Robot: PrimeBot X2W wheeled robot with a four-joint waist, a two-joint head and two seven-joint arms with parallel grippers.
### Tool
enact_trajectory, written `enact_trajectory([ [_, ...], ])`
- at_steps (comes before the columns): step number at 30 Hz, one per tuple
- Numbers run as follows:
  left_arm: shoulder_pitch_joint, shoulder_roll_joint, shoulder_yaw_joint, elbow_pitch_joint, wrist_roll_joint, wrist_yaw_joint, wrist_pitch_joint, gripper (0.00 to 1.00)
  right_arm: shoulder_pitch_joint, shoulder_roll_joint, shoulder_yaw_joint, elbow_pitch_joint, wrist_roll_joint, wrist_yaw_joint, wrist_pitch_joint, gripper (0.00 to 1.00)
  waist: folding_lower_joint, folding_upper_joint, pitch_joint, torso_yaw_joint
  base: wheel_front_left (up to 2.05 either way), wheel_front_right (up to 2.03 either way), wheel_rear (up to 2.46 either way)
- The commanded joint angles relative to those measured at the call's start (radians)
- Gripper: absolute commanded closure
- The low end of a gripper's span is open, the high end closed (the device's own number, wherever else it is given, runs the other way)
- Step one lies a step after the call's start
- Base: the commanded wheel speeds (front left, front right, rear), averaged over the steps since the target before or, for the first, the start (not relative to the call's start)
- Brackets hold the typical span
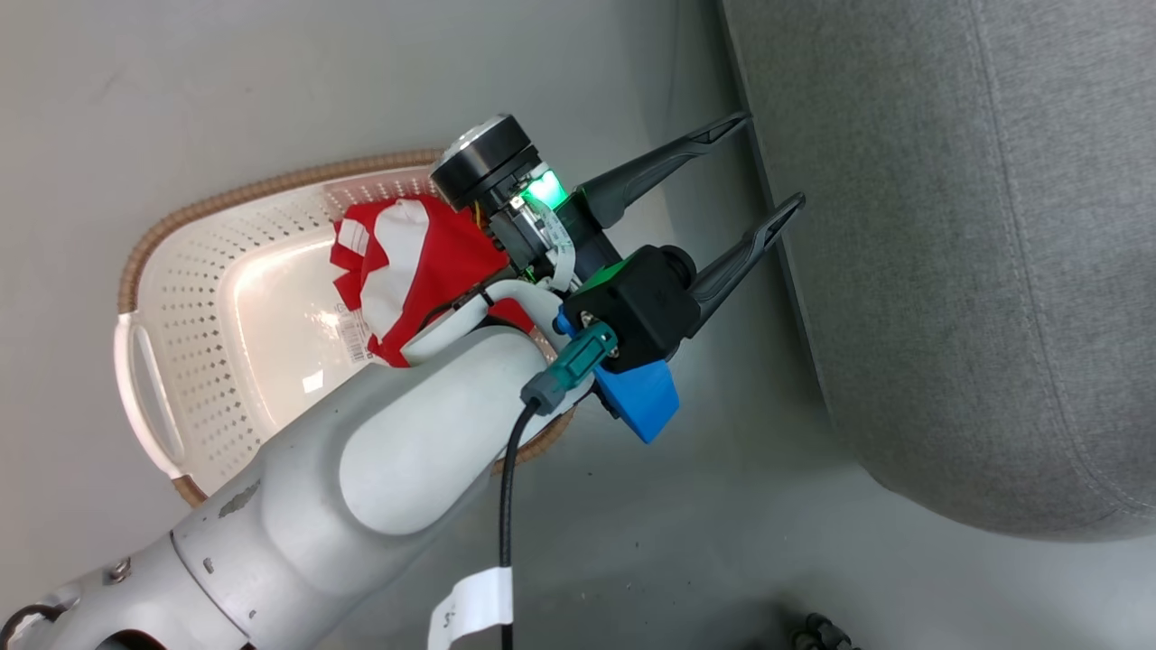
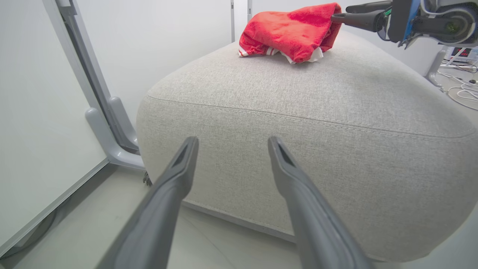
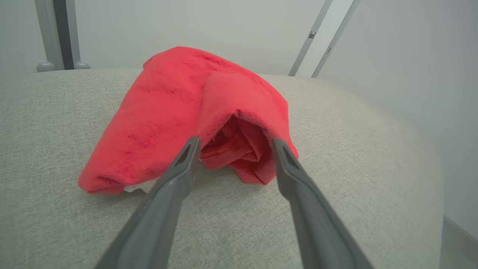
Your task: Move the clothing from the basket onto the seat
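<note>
Clothing point(image 3: 168, 123) is seen dumped on the seat point(image 3: 56, 224), right between the spread-apart fingertips of the right gripper point(image 3: 236, 140); left gripper point(image 1: 772, 158) is held wide too.

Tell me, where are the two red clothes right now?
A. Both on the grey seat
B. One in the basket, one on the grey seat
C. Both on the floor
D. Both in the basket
B: the head view shows a red garment lying in the basket, and the left wrist view shows the other garment lying on top of the seat.
</note>
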Motion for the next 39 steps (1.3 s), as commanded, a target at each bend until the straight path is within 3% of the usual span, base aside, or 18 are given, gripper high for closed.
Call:
enact_trajectory([
  [1, 0.010, 0.000, 0.007, 0.009, -0.008, 0.008, -0.011, 0.00, 0.032, 0.009, 0.003, -0.024, 0.007, 0.000, -0.004, 0.00, 0.0000, 0.0000, -0.028, 0.003, 0.00, 0.00, 0.00],
  [8, 0.048, -0.009, 0.042, 0.049, -0.038, 0.033, -0.048, 0.00, 0.155, 0.070, 0.054, -0.196, -0.007, 0.000, -0.004, 0.00, 0.0000, 0.0000, -0.109, 0.011, 0.00, 0.00, 0.00],
  [16, 0.134, -0.005, 0.145, 0.048, -0.074, 0.079, -0.061, 0.00, 0.224, 0.121, 0.255, -0.340, -0.046, 0.000, -0.004, 0.00, 0.0000, 0.0000, -0.234, 0.033, 0.00, 0.00, 0.00],
  [27, 0.355, -0.005, 0.408, -0.017, -0.063, 0.122, -0.062, 0.00, 0.263, 0.114, 0.508, -0.362, -0.046, 0.000, -0.004, 0.00, 0.0000, 0.0000, -0.418, 0.110, 0.00, 0.00, 0.00],
  [39, 0.596, -0.052, 0.645, -0.031, 0.015, 0.084, -0.061, 0.00, 0.362, 0.145, 0.597, -0.323, -0.015, 0.000, -0.004, 0.00, 0.0000, 0.0000, -0.589, 0.189, 0.00, 0.00, 0.00],
])
